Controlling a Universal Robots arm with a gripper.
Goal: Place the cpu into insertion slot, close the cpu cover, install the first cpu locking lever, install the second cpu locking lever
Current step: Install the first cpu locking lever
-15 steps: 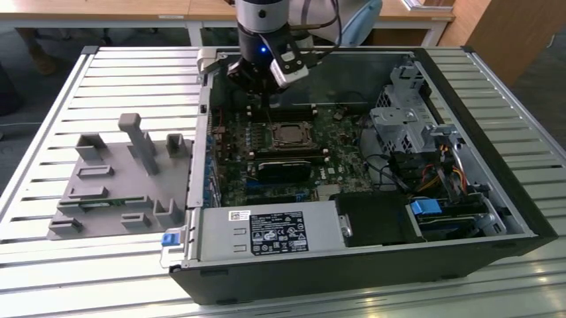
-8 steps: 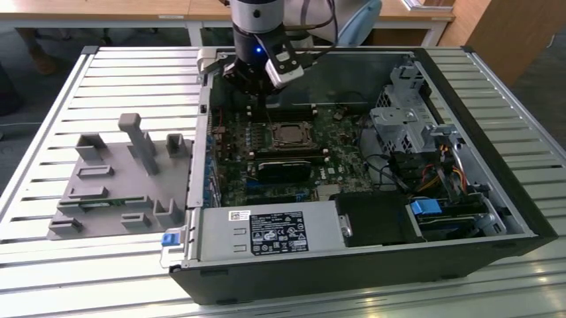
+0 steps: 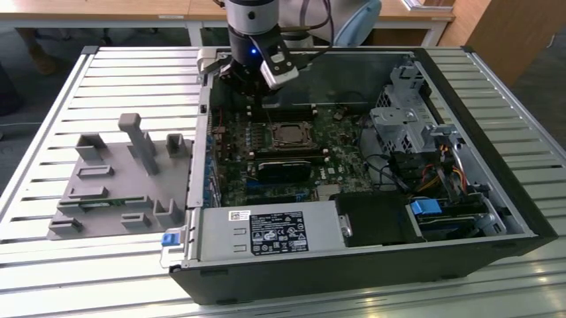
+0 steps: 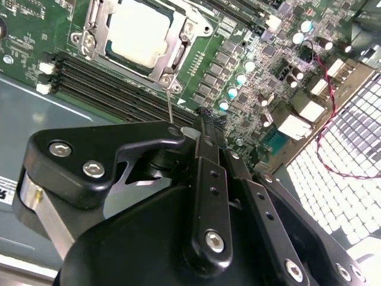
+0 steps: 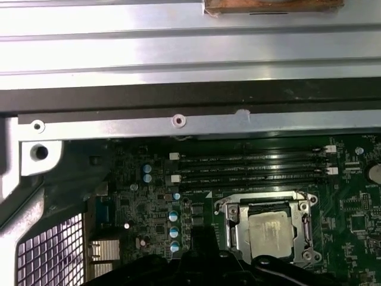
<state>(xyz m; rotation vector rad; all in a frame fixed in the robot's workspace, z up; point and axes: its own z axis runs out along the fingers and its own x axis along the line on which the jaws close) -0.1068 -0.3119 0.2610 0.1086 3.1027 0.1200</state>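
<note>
My gripper [image 4: 205, 128] hung closed and empty above the motherboard [image 3: 265, 169]; the cpu [image 4: 138, 31] already sat in the insertion slot [image 5: 269, 229], the cpu cover [image 4: 178, 56] framing it.

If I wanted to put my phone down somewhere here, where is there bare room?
The slatted table is bare along its near edge, in front of the grey fixture and the computer case. Inside the case it is crowded: motherboard, cables, gripper overhead.

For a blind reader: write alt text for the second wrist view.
A silvery cpu sits in its socket under a closed metal cover on a green motherboard, with a thin lever rising toward the black gripper in the foreground.
</note>
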